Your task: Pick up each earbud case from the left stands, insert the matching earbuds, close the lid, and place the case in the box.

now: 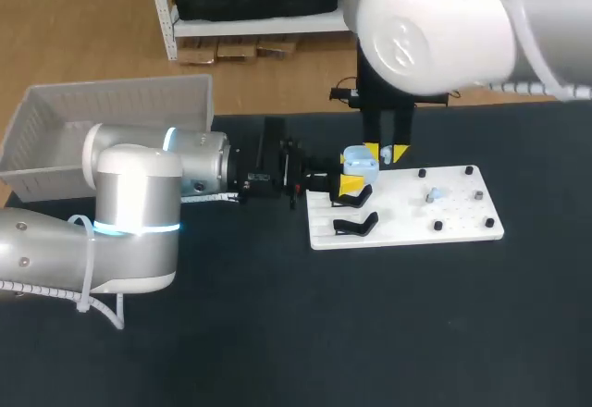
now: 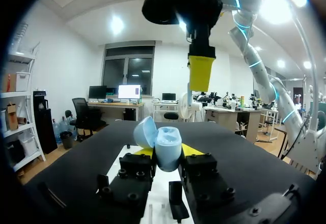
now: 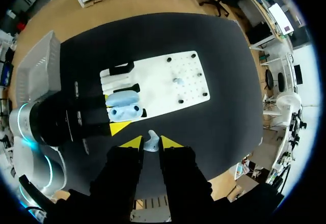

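Observation:
My left gripper (image 1: 350, 185) is shut on a light blue earbud case (image 1: 356, 159) and holds it just over the left end of the white board (image 1: 462, 227). The case (image 2: 167, 150) sits between the yellow tips with its lid (image 2: 145, 132) swung open. My right gripper (image 1: 386, 154) hangs above and to the right of the case. It is shut on a small pale blue earbud (image 3: 151, 141), with the open case (image 3: 125, 107) lower down to its left. A second earbud (image 1: 435, 194) lies on the board among black pegs.
Two black stands (image 1: 356, 225) sit at the board's left end, under and beside the left gripper. A white basket (image 1: 111, 129) stands at the table's back left, behind my left arm (image 1: 139, 213). Dark tabletop stretches in front of the board.

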Controlling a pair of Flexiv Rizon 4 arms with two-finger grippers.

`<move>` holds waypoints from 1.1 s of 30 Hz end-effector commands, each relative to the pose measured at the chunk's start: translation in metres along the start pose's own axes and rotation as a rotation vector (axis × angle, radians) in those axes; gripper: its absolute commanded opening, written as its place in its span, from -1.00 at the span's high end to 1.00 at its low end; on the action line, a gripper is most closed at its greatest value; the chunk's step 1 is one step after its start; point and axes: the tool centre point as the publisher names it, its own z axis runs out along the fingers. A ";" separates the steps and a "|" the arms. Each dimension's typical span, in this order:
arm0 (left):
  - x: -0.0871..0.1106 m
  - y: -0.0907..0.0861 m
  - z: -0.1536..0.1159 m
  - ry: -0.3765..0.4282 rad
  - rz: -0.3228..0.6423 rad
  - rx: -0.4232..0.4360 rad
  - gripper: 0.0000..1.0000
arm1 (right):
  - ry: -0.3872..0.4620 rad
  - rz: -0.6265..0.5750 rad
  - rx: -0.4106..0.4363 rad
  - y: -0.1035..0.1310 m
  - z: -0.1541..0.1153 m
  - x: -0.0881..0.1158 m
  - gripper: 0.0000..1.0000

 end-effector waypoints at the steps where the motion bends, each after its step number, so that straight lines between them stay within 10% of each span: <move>1: 0.001 0.001 0.000 -0.004 0.002 0.000 1.00 | 0.036 0.000 0.011 0.004 -0.002 -0.004 1.00; 33: 0.005 -0.003 0.023 0.007 0.130 0.007 1.00 | 0.055 0.137 -0.014 -0.006 0.010 -0.007 1.00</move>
